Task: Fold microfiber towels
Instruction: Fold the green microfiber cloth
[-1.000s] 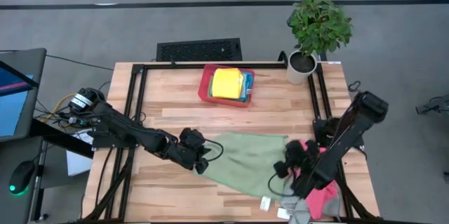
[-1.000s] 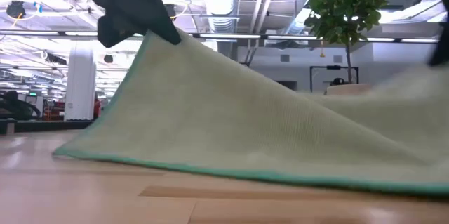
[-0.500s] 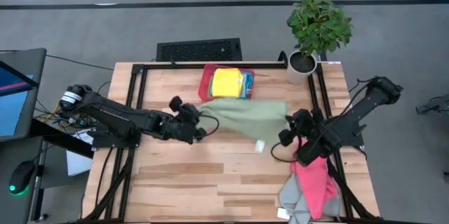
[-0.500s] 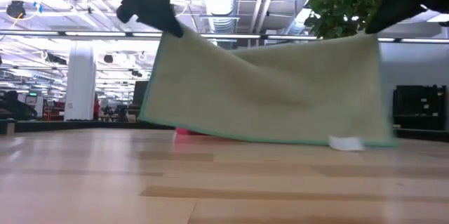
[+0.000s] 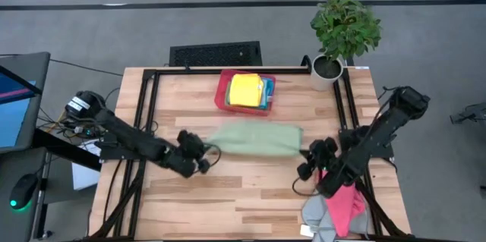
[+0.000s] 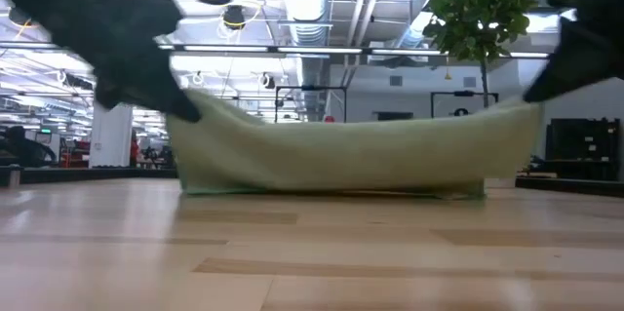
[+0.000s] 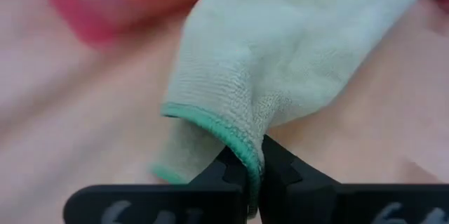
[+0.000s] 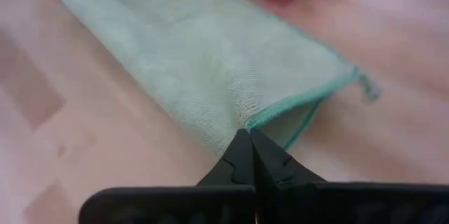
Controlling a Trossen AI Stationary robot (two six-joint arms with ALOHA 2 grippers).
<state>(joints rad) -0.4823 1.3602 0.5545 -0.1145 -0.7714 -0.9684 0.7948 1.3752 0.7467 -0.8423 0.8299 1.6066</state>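
From the high view, the pale green microfiber towel (image 5: 254,139) hangs stretched between the two arms over the middle of the light wooden desk (image 5: 228,196), its far edge just short of the rigid red rectangular tray (image 5: 222,94). That tray holds a folded yellow cloth (image 5: 244,90) with a blue one beside it. The left pincer (image 5: 199,157) is pressed together on the towel's left end, and the right pincer (image 5: 310,160) is pressed together on its right end. A pink cloth (image 5: 342,204) and a grey cloth (image 5: 313,215) lie heaped at the desk's near right corner, close under the right arm. A potted green plant in a white pot (image 5: 334,45) stands at the far right corner, well apart from the towel. The near half of the desk is bare wood but for the heaped cloths.

In the low view, the towel (image 6: 341,160) sags in the middle, its lower edge at or just above the desk (image 6: 292,252); I cannot tell whether it touches. The plant (image 6: 483,19) rises behind its right end.

In the left wrist view, the left pincer (image 7: 254,164) pinches a doubled, green-hemmed corner of the towel (image 7: 280,62), with the red tray (image 7: 105,13) blurred beyond.

In the right wrist view, the right pincer (image 8: 250,150) grips the other folded corner of the towel (image 8: 189,48), which hangs between the arms.
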